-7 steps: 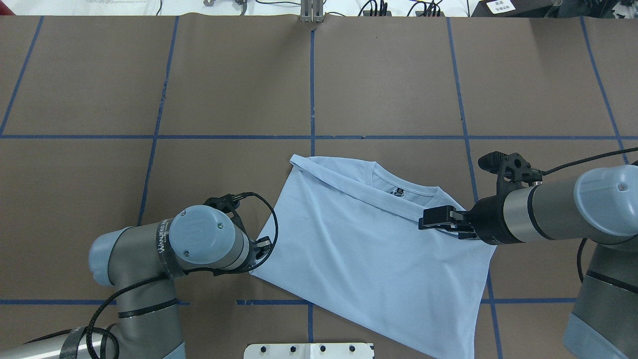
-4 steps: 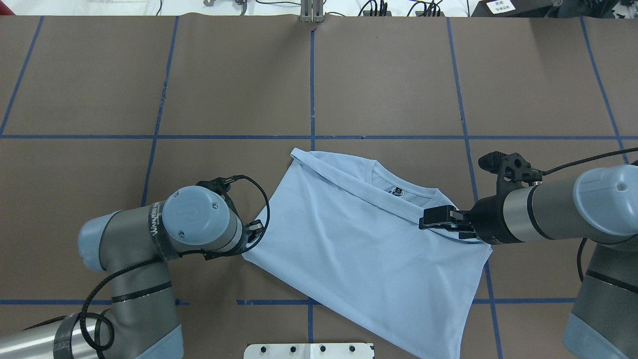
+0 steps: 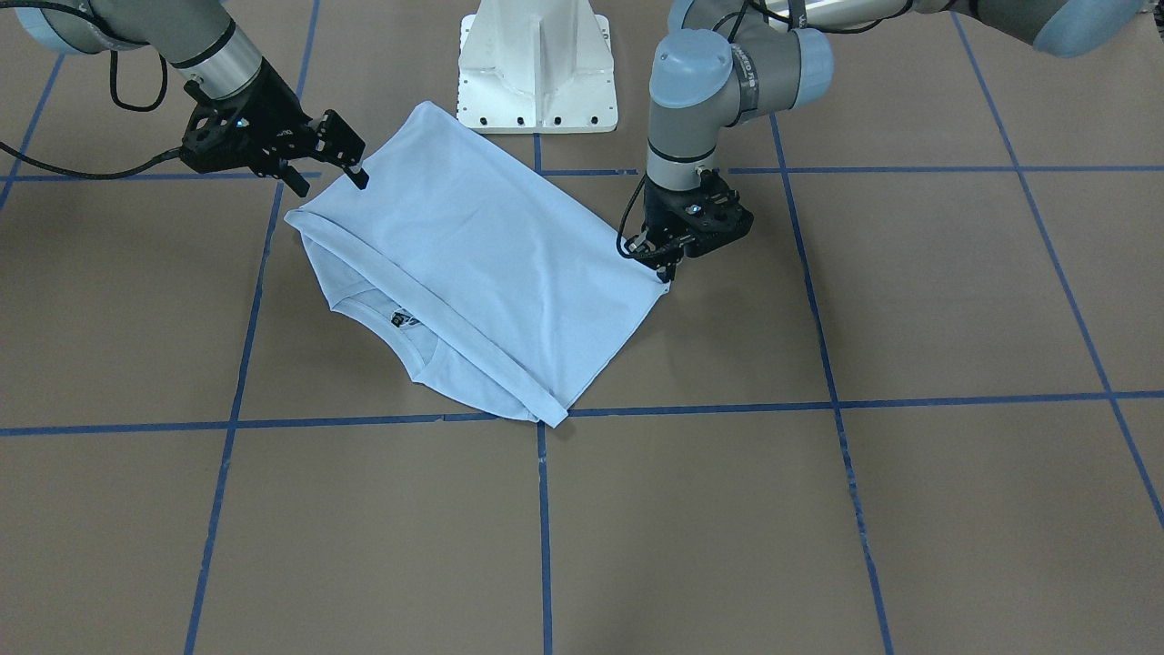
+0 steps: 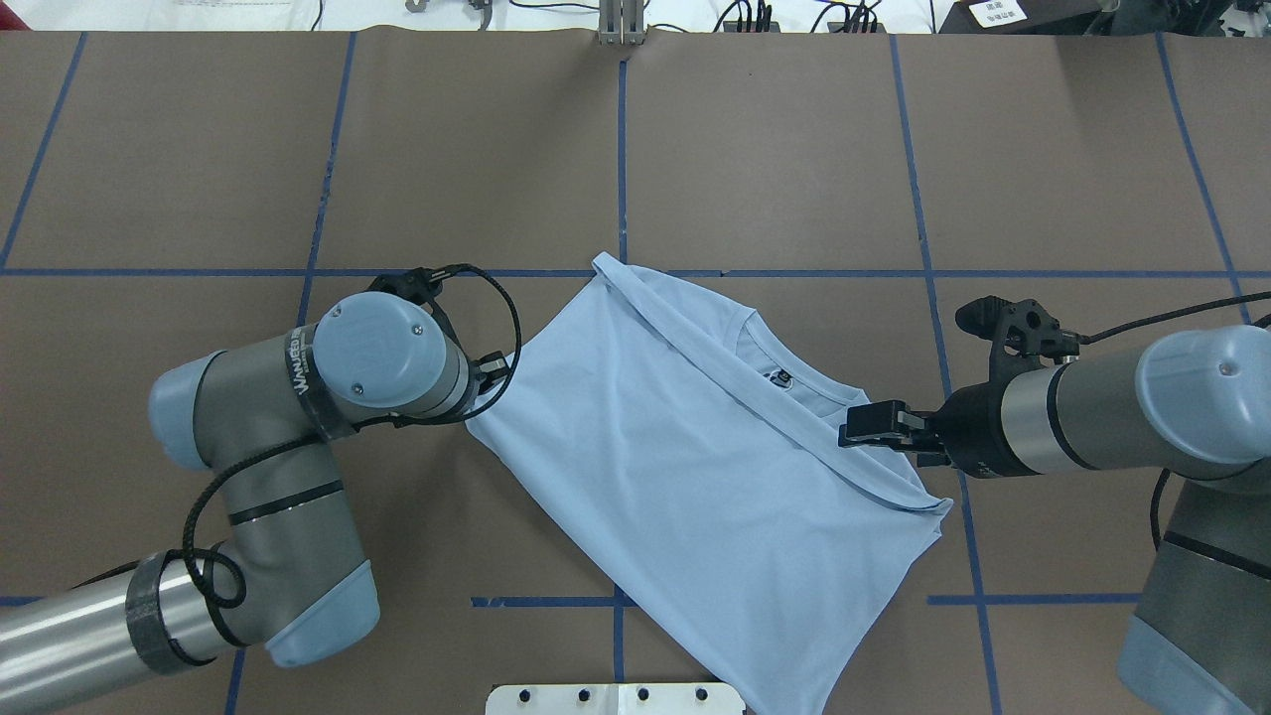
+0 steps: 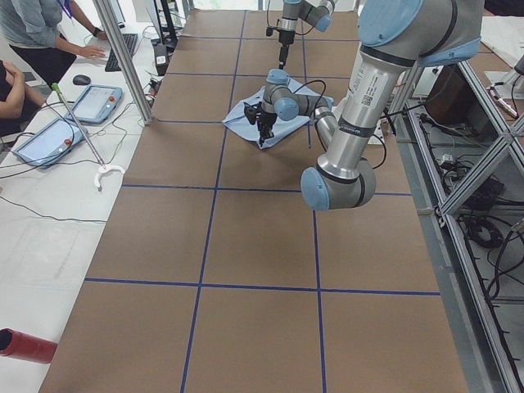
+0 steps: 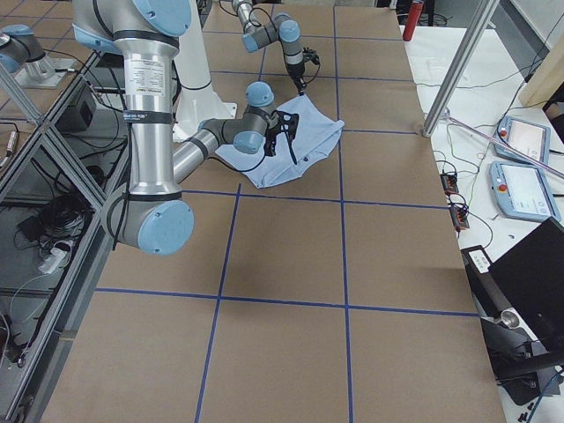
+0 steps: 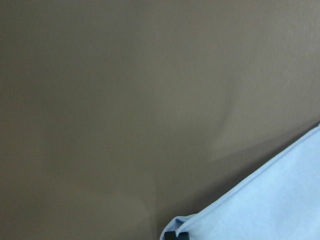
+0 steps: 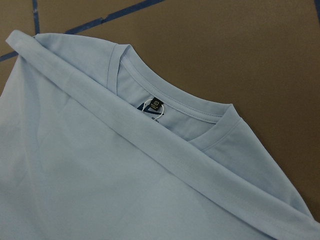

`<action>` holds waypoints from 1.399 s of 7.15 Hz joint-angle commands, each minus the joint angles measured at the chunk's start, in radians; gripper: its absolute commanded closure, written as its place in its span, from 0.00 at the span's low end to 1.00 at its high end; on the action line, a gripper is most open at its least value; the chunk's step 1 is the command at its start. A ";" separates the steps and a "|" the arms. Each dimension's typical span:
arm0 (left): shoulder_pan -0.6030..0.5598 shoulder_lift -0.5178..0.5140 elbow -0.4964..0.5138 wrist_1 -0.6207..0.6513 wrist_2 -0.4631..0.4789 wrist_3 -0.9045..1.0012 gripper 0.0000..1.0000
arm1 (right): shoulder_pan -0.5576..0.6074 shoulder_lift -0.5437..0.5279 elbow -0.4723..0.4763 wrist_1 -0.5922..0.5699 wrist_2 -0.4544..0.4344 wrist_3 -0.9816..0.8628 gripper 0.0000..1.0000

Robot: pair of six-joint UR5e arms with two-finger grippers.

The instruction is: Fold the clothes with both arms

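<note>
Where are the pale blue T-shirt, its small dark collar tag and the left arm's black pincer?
Pale blue short-sleeved T-shirt [image 4: 685, 477]: overhead view, middle of folded body.
Small dark collar tag [image 8: 156, 105]: right wrist view, its black square.
Left arm's black two-finger pincer [image 3: 668, 269]: front-facing view, between its fingertips.

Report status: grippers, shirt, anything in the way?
Left gripper shut on T-shirt corner. Right gripper open at the folded hem. T-shirt folded over, lying askew. No obstruction seen.
</note>
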 commanded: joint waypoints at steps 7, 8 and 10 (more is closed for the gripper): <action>-0.219 -0.273 0.697 -0.726 0.210 0.409 1.00 | 0.011 0.013 -0.015 0.000 -0.012 0.005 0.00; -0.222 -0.273 0.699 -0.730 0.215 0.409 1.00 | 0.011 0.016 -0.021 0.000 -0.024 0.003 0.00; -0.225 -0.274 0.708 -0.731 0.209 0.409 0.01 | 0.012 0.065 -0.039 -0.017 -0.022 -0.006 0.00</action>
